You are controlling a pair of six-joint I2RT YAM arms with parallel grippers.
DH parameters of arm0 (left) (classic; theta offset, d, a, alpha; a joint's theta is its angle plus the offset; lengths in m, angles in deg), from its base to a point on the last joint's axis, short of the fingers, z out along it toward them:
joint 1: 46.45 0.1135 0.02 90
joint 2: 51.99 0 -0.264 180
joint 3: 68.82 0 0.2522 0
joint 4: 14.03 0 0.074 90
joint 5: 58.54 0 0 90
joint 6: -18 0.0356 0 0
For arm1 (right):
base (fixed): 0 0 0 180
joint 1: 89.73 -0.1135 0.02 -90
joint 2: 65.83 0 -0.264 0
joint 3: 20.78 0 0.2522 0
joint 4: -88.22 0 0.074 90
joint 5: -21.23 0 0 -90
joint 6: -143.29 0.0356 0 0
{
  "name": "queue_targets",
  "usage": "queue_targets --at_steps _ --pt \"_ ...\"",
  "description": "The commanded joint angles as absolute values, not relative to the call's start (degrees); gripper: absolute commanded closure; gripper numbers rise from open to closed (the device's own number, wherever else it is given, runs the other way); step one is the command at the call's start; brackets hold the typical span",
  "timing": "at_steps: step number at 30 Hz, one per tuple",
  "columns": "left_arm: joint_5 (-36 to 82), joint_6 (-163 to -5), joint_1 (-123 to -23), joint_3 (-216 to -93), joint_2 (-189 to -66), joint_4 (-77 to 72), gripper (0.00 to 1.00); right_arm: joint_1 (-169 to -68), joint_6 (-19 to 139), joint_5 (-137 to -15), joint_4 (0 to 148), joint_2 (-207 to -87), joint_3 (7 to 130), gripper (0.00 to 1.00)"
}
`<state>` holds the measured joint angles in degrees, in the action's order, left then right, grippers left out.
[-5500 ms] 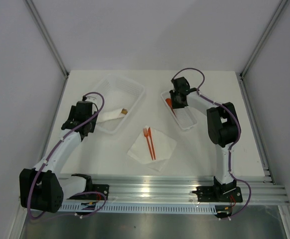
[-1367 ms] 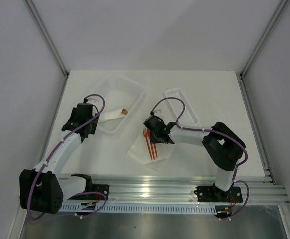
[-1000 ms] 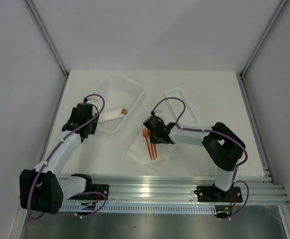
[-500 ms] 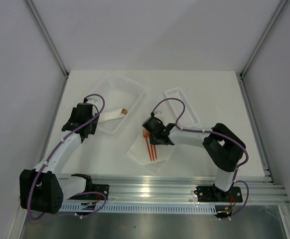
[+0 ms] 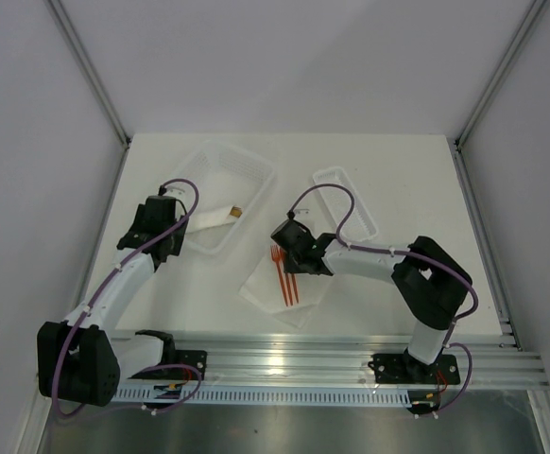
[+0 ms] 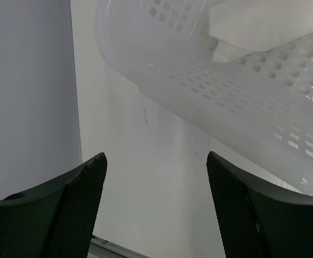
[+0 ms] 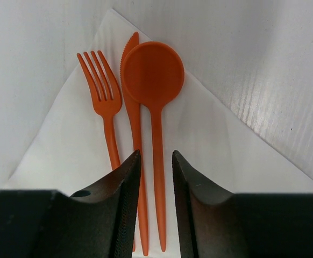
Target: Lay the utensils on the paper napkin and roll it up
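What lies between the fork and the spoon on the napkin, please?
The knife lies between the fork and the spoon, whose bowl overlaps its blade; the right wrist view shows this.

I'm looking at a lab test cell: plain grey panels (image 5: 29, 142) and metal posts (image 5: 91, 74) enclose the white surface (image 5: 398, 161), an aluminium rail (image 5: 294, 359) along its near edge.

perforated basket (image 5: 224, 174): holds brown-tipped white roll (image 5: 214, 217) | narrow tray (image 5: 361, 214): right of basket
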<state>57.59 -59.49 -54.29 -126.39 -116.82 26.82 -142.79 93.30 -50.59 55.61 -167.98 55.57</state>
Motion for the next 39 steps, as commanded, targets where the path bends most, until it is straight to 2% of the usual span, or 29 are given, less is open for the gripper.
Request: queue_targets --at_steps 1,5,8,10,15,17,18,19,21,23,24,28,30,33,39 --pt "56.69 -59.43 -53.92 -126.18 -116.15 25.40 0.21 -143.08 93.20 -48.46 55.21 -164.89 56.44 0.66" --pt "56.60 -59.52 -53.92 -126.44 -115.88 25.57 0.21 -143.17 90.66 -48.55 55.21 -162.70 56.09 0.64" --pt "56.51 -59.52 -53.92 -126.53 -115.53 25.84 0.21 -143.26 85.65 -49.86 55.91 -157.69 53.82 0.68" --pt "56.34 -59.52 -53.92 -126.88 -114.92 26.28 0.21 -143.26 82.22 -53.72 55.83 -153.04 52.23 0.73" --pt "55.02 -58.12 -53.92 -128.81 -113.07 27.68 0.25 -143.08 80.80 -62.26 56.88 -142.74 41.08 0.95" --pt "52.13 -57.33 -54.01 -131.34 -111.41 30.22 0.28 -143.08 81.68 -67.96 58.98 -138.79 37.47 0.99" --pt "45.77 -57.06 -54.01 -131.88 -110.79 31.54 0.31 -143.08 82.12 -70.67 59.86 -137.65 33.97 1.00" --pt "41.70 -56.97 -54.44 -132.76 -110.35 33.29 0.39 -143.08 82.73 -73.66 61.70 -136.77 32.20 1.00" --pt "32.22 -56.10 -58.20 -136.71 -109.56 39.43 0.47 -143.17 85.45 -75.61 63.64 -133.87 27.46 1.00" --pt "32.16 -55.13 -63.47 -138.30 -109.99 40.50 0.48 -143.17 86.94 -74.75 63.48 -132.55 25.16 1.00" --pt "35.99 -53.91 -70.29 -138.04 -110.52 40.69 0.48 -143.17 87.56 -74.48 64.17 -131.67 22.80 1.00" --pt "37.54 -52.66 -80.70 -138.48 -116.04 39.99 0.48 -143.17 89.68 -74.04 66.81 -126.84 17.78 1.00" --pt "36.30 -52.93 -82.04 -138.30 -120.95 38.16 0.49 -143.17 90.64 -73.25 67.16 -124.91 16.45 1.00" --pt "40.42 -52.49 -85.99 -139.18 -127.54 36.31 0.53 -143.43 91.70 -74.12 68.39 -123.93 14.08 1.00" --pt "39.37 -51.43 -89.16 -139.53 -136.17 29.80 0.52 -144.74 93.20 -76.24 78.76 -127.09 10.56 1.00"
